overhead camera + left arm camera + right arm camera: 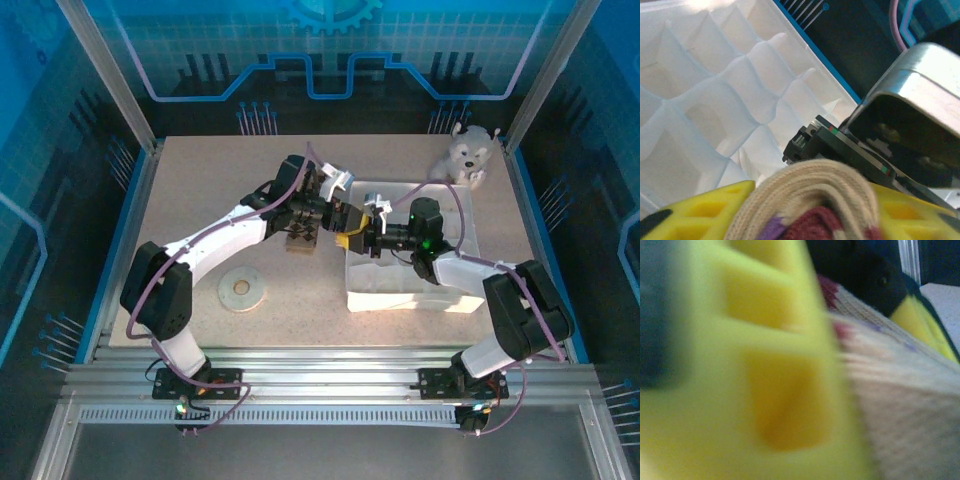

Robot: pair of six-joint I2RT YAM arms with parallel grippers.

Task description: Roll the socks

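Left wrist view: the left claw is closing on the rolled tan sock at the bottom of the frame — dark red shows in its folds — with the white tray behind at upper left. From the right, the right claw grips this same sock. The argyle sock lies at centre on the desk.

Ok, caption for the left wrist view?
Left gripper closing on a rolled tan-and-red sock over the white compartment tray.

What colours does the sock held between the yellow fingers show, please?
The sock is tan with dark red and a little purple, clearest in the left wrist view.
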